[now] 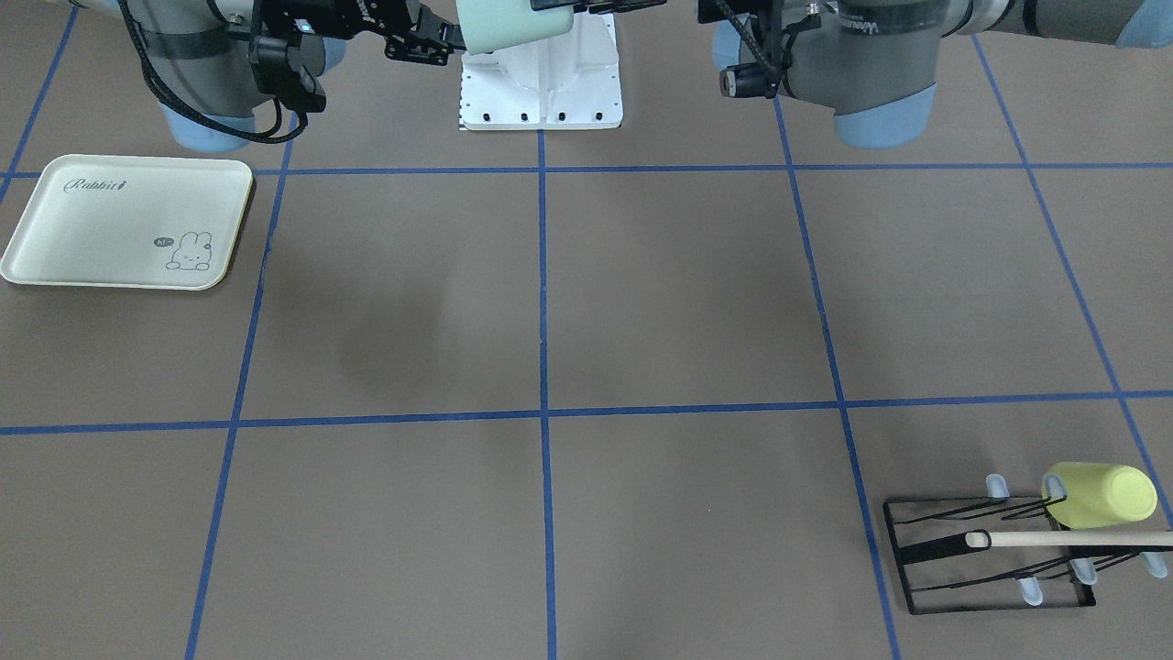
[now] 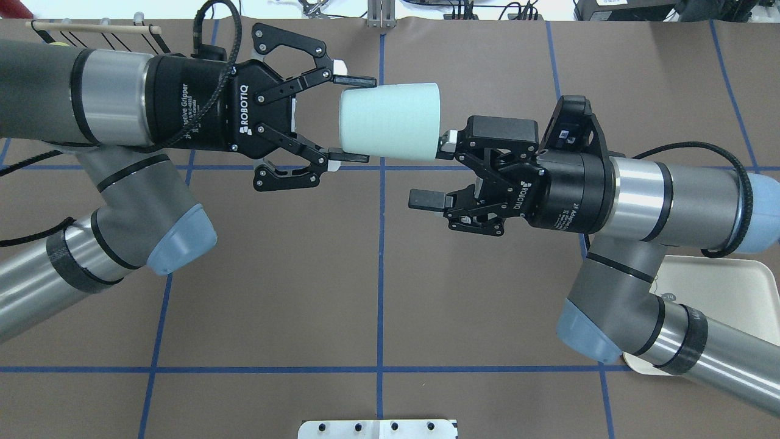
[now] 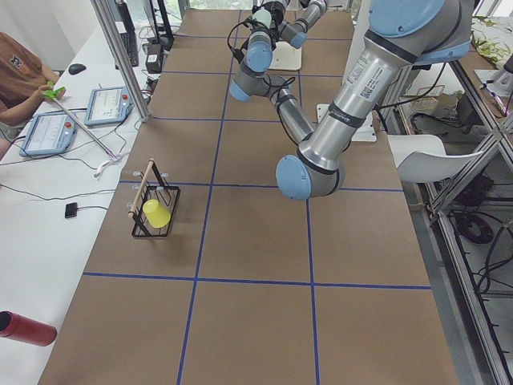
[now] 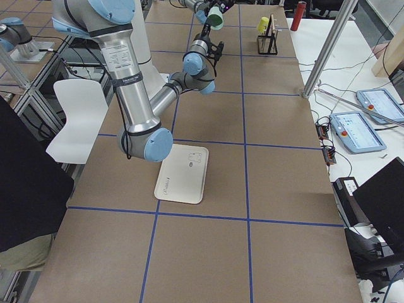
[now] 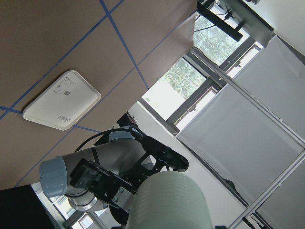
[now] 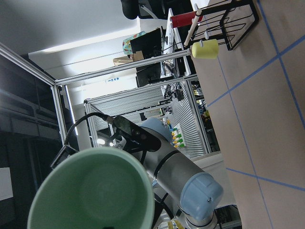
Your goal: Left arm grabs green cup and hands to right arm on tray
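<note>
The top edge of the front-facing view cut off the green cup [image 1: 502,23]; in the overhead view the right arm [image 2: 634,299] hid most of the tray [image 2: 731,286]; in both side views the cup was so small that we could not tell what touched it.

Green cup [image 2: 390,122] — smooth, matt plastic; tray [image 1: 110,229] — cream plastic, slight sheen; table covering [image 1: 641,293] matt brown.
</note>
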Controlling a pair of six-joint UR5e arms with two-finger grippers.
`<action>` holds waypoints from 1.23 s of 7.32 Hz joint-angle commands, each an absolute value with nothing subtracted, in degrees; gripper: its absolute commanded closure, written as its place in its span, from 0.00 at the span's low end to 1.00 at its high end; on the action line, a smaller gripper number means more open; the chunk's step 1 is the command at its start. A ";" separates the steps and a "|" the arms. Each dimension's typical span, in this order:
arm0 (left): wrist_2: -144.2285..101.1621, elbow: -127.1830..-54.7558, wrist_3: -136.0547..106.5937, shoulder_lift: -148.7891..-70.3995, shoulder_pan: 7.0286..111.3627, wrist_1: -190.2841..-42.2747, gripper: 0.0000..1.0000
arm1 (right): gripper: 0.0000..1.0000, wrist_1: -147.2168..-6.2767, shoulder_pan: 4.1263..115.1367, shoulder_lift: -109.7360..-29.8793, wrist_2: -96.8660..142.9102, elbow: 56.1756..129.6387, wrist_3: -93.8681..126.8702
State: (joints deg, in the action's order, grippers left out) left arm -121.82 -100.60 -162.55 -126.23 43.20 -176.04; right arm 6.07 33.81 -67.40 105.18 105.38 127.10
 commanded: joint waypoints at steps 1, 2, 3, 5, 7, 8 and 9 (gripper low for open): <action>-121.29 -100.64 -162.51 -126.21 41.93 -176.04 1.00 | 0.31 7.82 33.57 -67.68 103.72 105.38 128.05; -121.29 -100.63 -162.51 -126.21 41.75 -176.04 1.00 | 0.39 9.04 33.57 -68.02 103.54 105.38 128.06; -121.29 -100.55 -162.51 -126.12 41.57 -176.04 1.00 | 0.43 9.14 33.49 -68.03 103.10 105.38 128.32; -121.29 -100.55 -162.25 -126.30 40.96 -176.13 0.99 | 0.71 9.67 33.31 -68.20 103.10 105.12 128.32; -121.20 -100.63 -161.55 -126.30 40.96 -176.22 0.01 | 1.00 9.75 33.22 -68.20 103.10 105.12 128.32; -121.20 -100.90 -161.54 -126.21 41.04 -176.22 0.00 | 1.00 10.45 33.22 -68.64 103.10 105.12 128.32; -121.20 -101.07 -161.54 -126.12 41.13 -176.22 0.00 | 1.00 12.72 33.22 -69.60 102.92 104.60 128.32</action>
